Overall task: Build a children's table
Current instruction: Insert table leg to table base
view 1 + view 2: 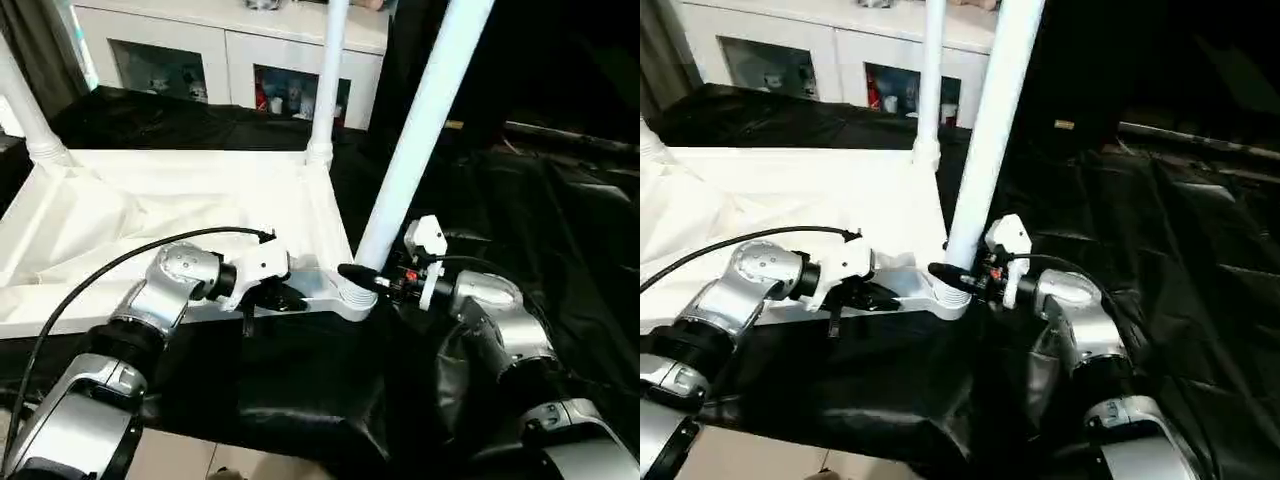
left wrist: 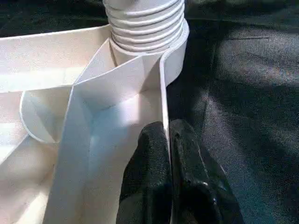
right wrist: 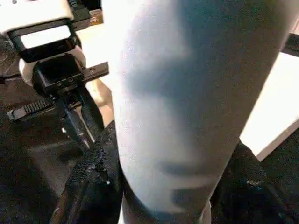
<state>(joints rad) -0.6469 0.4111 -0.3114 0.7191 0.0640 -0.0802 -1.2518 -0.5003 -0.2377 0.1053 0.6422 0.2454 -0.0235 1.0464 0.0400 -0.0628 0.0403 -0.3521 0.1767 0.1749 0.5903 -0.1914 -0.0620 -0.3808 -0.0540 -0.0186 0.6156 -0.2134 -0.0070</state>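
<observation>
Tabletop (image 1: 150, 200), white and ribbed, lies underside up on the black-draped desk (image 1: 560, 200), its near edge running close along the desk's near edge; three legs are in view standing up from its corner sockets: one at the far left corner (image 1: 25, 110), one at the far right corner (image 1: 328, 80), and a third (image 1: 420, 130) upright in the near right socket (image 1: 350, 297); the near left corner is out of sight, so whether a fourth leg is in I cannot tell; by my reckoning the build is well past halfway, with perhaps one more leg to fit, and the table to turn upright.

Right tool (image 1: 958, 278) has its two black fingers set about halfway apart around the base of the near right leg, just above the socket's ribbed collar; left tool (image 1: 283, 298) is pinched nearly closed on the tabletop's thin side wall just beside that same corner, seemingly steadying it.

Containers proper there are none on the desk; beyond its far edge stands a white cabinet (image 1: 240, 45) whose glass-fronted compartments hold small colourful items, too small to name.
</observation>
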